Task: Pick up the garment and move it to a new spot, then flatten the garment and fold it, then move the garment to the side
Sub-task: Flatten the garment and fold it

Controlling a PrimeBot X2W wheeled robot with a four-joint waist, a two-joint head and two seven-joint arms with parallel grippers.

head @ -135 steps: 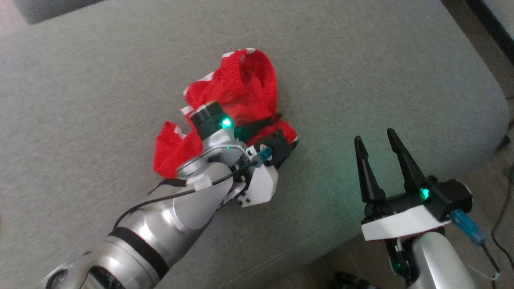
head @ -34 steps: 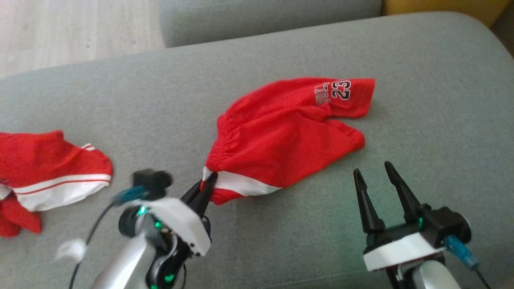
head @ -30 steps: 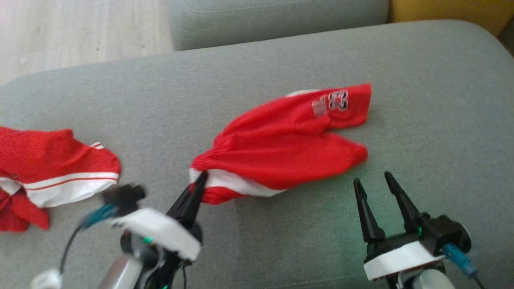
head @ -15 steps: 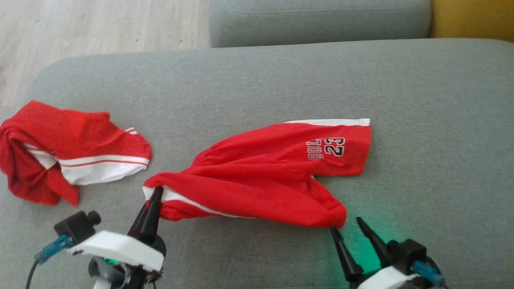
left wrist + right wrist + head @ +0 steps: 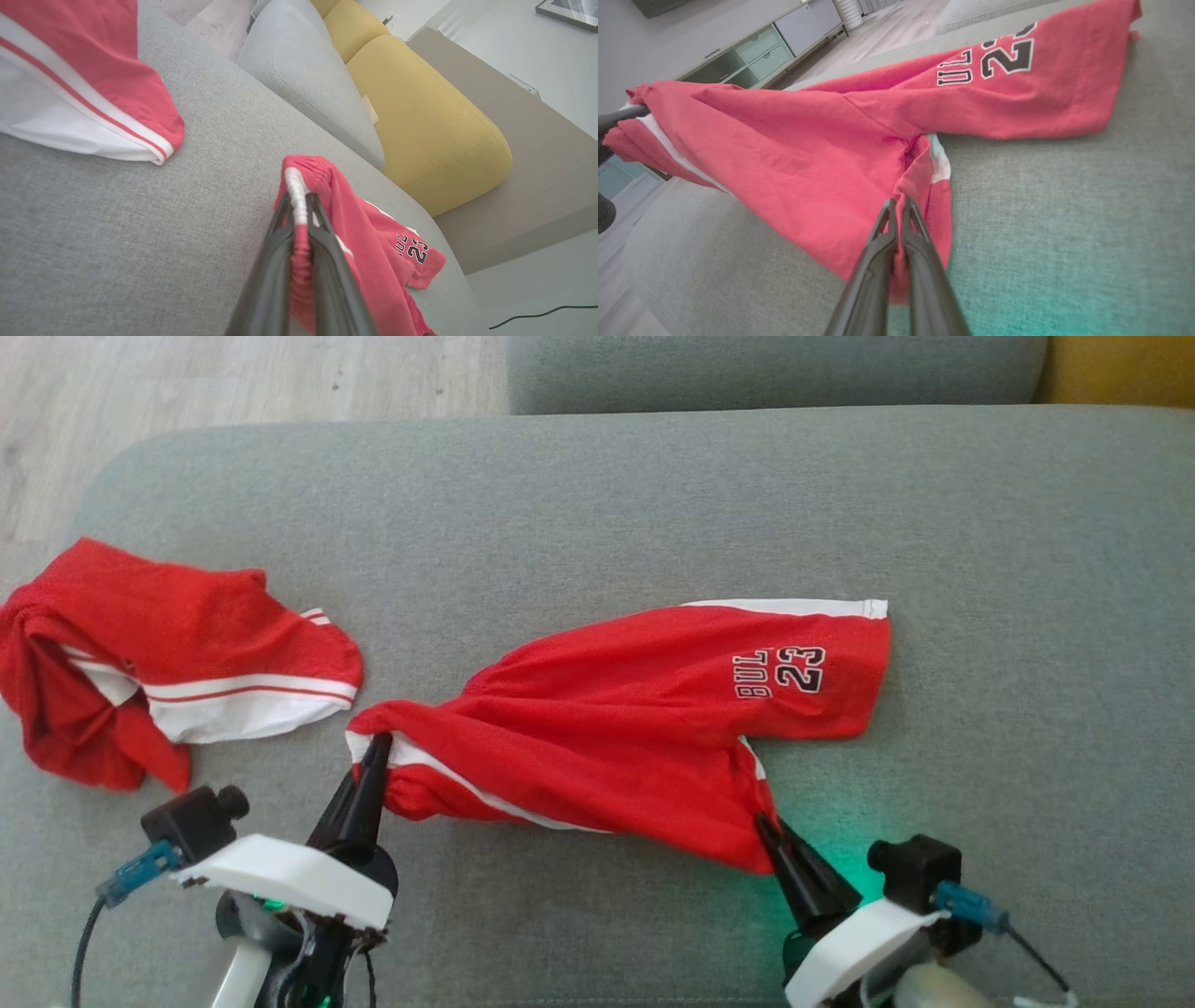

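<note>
The red shorts (image 5: 635,728) lie stretched across the middle of the frame on the grey sofa cushion (image 5: 653,495). One leg lies flat toward the centre right, with the number 23 printed on it and a white band along its upper edge. At the lower left, the left gripper (image 5: 376,747) has its two dark fingers clamped on the bunched waistband end; the left wrist view shows the gathered elastic and a white stripe pinched between them. At the lower right, the right gripper (image 5: 764,826) has its fingers pressed together on the low corner of the nearer leg, beside a small white patch of trim. The cloth between the two grippers is creased and rumpled. A second red garment (image 5: 168,663) with white stripes lies crumpled at the left edge, close to the shorts but not touching them. Wooden floor (image 5: 233,373) shows at the upper left and a yellow cushion (image 5: 1120,373) at the upper right corner.
</note>
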